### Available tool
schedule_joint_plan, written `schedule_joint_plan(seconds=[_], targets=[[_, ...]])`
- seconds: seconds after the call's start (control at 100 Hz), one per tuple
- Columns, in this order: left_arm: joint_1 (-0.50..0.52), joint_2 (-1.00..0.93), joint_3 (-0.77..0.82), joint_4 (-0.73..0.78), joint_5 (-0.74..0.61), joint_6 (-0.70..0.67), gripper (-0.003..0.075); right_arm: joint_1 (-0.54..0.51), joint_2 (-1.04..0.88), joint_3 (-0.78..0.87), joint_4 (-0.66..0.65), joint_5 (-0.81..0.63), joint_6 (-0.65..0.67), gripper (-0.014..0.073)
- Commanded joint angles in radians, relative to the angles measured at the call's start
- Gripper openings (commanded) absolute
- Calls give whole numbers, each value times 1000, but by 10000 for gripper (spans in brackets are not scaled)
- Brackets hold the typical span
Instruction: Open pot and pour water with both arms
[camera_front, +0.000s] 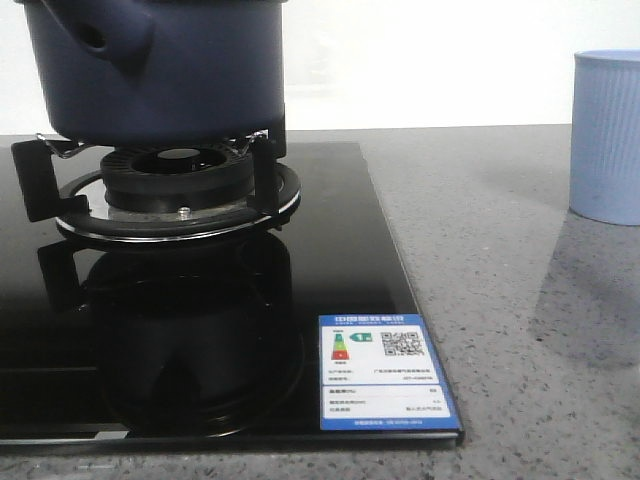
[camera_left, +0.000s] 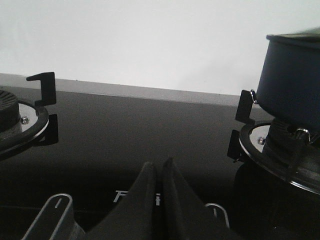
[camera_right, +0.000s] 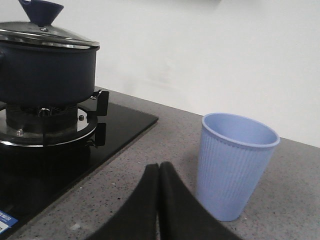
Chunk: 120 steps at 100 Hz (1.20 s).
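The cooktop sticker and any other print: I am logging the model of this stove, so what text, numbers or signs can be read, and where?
Energy label sticker at the front right corner of the black cooktop: a "1" in a green arrow, coloured bars and a QR code; all other print too small to read.
White lettering on the cooktop behind the left end effector: mostly hidden, unreadable.
Pot, lid, blue cup: no text.

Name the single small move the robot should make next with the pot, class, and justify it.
Probably open the right gripper and reach for the knob on the lid: the lid still covers the pot on the burner, and both grippers are shut and empty.
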Motion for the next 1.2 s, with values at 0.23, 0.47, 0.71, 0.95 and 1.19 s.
schedule_joint_plan(seconds=[0.23,0.47,0.71,0.95,1.19], targets=[[14,-24,14,-8,-48,-13,-16,-2,12,-24,33,41,-2,-61],[14,-24,14,-8,-48,-13,-16,-2,12,-24,33,41,-2,-61],[14,-24,14,-8,-48,-13,-16,-2,12,-24,33,41,-2,-61],[14,-24,14,-8,-48,-13,-16,-2,12,-24,33,66,-2,-61],[14,-24,14,-8,-48,-13,-16,-2,16,12,375,175,-312,-61]])
